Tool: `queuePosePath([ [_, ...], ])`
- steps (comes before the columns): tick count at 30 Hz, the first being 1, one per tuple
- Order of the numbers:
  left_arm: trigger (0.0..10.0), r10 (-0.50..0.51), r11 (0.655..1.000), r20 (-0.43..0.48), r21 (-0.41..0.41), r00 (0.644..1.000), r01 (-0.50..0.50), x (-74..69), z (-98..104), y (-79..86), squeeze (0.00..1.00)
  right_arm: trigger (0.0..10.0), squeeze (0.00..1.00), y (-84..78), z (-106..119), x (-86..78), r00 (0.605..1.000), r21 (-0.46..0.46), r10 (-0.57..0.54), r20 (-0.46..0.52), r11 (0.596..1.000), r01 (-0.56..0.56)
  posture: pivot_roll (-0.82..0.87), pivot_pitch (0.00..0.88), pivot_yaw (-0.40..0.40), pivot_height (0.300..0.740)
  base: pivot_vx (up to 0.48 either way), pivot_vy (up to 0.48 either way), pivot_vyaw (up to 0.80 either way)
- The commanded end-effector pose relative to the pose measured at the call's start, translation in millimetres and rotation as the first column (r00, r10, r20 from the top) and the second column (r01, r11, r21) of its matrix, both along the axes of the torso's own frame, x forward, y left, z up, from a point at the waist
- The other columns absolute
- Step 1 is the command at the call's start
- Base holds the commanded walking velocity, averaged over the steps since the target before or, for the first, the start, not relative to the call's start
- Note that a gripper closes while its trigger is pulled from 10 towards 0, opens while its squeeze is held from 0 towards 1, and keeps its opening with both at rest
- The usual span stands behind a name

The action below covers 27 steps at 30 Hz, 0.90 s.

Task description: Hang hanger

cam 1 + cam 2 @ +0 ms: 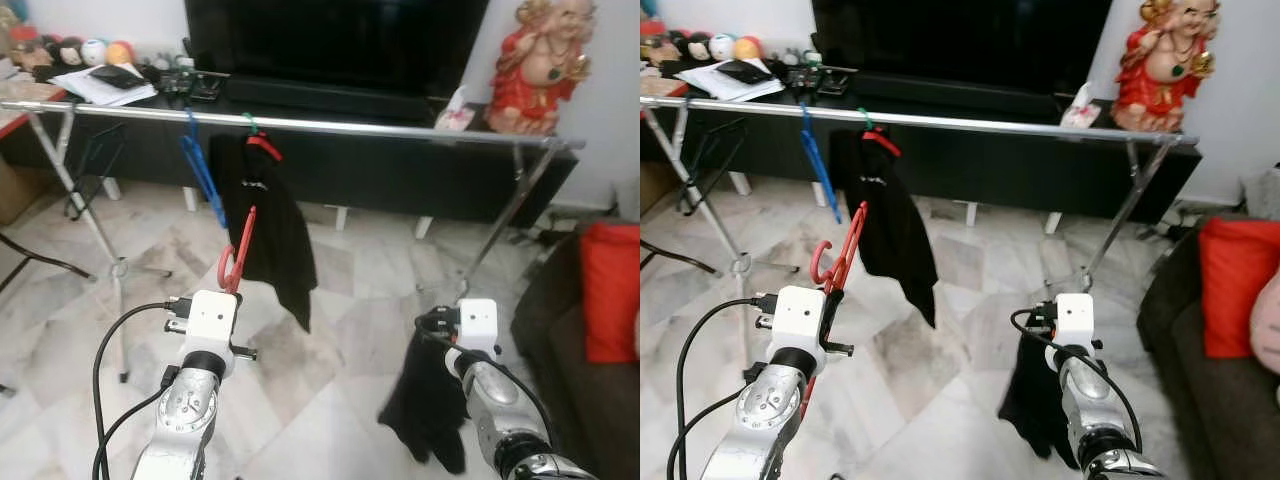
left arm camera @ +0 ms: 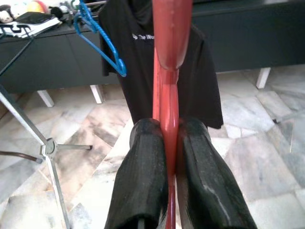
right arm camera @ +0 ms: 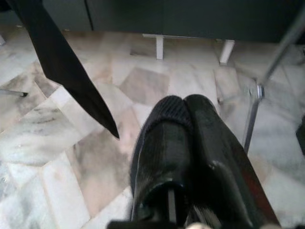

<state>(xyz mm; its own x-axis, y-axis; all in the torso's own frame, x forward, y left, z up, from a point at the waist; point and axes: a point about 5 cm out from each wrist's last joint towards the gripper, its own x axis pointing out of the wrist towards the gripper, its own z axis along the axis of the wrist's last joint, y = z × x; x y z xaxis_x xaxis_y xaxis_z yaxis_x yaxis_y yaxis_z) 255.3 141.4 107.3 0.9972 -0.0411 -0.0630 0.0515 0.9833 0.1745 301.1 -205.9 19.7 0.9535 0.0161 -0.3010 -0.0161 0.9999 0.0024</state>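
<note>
Blue hanger (image 1: 203,170) hangs on the steel rail (image 1: 400,129), black shirt (image 1: 270,225) beside it. Left end effector (image 2: 170,157) clamped on red hanger (image 1: 238,255), held upright below the rail, hook unhung. Right end effector (image 3: 183,143) pressed together, black garment (image 1: 425,400) dangling from it above the marble floor (image 1: 340,300).

A home living room: a big television (image 1: 335,40) on a low dark cabinet (image 1: 400,170), marble floor (image 1: 330,300), a sofa (image 1: 580,380)
</note>
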Motion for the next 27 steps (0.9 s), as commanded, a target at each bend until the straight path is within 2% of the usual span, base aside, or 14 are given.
queuePosePath([
  [1, 10.0, -0.028, 1.000, 0.011, -0.006, 1.000, 0.028, 0.3, 4.0, -7.4, 0.00, 10.0, 0.00, -7.6, 3.3, 0.4, 1.000, -0.020, -0.011, 0.013, 1.000, 0.011, 0.07, 0.000, -0.077, 0.716, 0.000, 0.330, 0.00],
  [27, 10.0, -0.039, 0.999, 0.008, -0.003, 0.999, 0.039, 0.5, 4.6, -6.5, 0.00, 10.0, 0.00, -2.5, 7.2, 4.7, 1.000, -0.028, 0.005, 0.030, 1.000, -0.005, 0.07, 0.000, -0.068, 0.716, 0.000, 0.331, 0.00],
])
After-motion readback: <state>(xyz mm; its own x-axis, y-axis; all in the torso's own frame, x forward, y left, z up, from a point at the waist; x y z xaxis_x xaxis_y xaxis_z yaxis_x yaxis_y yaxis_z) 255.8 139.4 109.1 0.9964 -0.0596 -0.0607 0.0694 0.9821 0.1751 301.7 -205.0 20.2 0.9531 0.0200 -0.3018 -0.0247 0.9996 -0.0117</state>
